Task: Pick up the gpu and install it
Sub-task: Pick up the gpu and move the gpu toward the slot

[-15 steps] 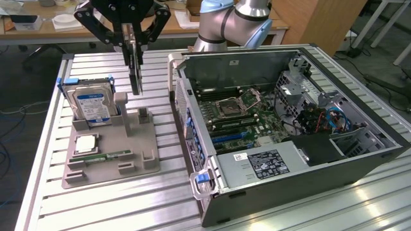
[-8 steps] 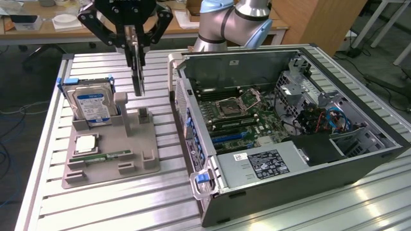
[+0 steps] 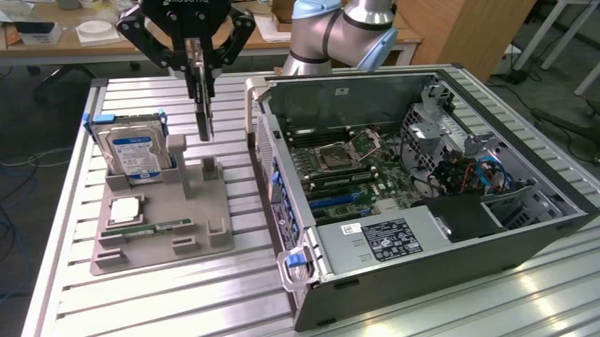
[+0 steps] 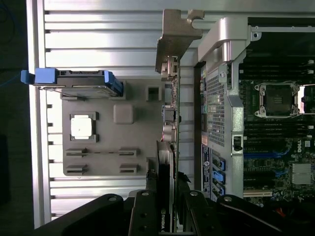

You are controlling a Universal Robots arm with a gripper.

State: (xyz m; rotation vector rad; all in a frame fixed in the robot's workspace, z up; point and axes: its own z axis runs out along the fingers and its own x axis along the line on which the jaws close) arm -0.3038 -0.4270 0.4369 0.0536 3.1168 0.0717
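One dark card (image 3: pixel 204 112), the gpu, hangs on edge in the air, long side running level from back to front, pinched along its length between the gripper's (image 3: pixel 198 70) two black fingers (image 3: pixel 190 62). The jaws are pressed against the card's two flat faces. In the wrist view the card (image 4: pixel 170 123) shows edge-on, with its metal end bracket (image 4: pixel 176 37) at the far end from the gripper (image 4: pixel 166 189).

The card's lower edge is above a grey holder (image 3: pixel 178 210) that lies on the table, close to one of the holder's upright posts (image 3: pixel 176 146); it sits in no slot. On the exterior view's left of the card, a silver hard drive (image 3: pixel 134 151) with a blue-white label stands upright in the holder's back corner. Nearer the front of the holder lie a square silver processor chip (image 3: pixel 126 209) and a narrow green memory stick (image 3: pixel 154 228).

On the exterior view's right of the card, just beside the holder, a computer case (image 3: pixel 525 232) lies open, its motherboard (image 3: pixel 375 172) and processor socket (image 3: pixel 333 153) facing up. Everything rests on a table of ribbed aluminium slats (image 3: pixel 187 302). The silver-and-blue arm (image 3: pixel 328 35) rises behind the case.
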